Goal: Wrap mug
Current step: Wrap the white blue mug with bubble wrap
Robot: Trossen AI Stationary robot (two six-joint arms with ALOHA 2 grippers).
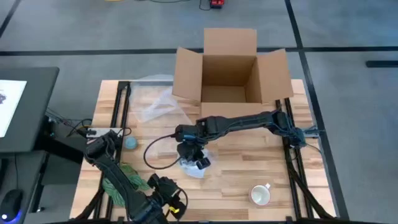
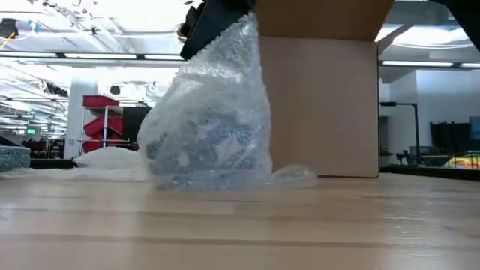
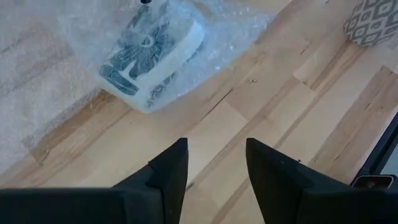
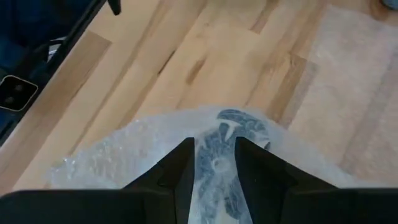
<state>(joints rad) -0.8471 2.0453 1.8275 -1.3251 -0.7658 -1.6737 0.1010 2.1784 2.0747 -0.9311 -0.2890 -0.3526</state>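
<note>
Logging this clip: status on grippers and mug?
Right gripper open above bubble wrap, mid-table. Left gripper open, hovering nearby. Patterned mug inside wrap, on table. Nothing blocking.

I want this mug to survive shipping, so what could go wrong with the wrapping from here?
The right gripper is open above the gathered top of the bubble wrap over the patterned mug. If lifted, the mug might slip out through the loose folds. The left gripper hangs open, apart from the bundle, so nothing steadies it. Loose wrap trailing on the table might unravel.
</note>
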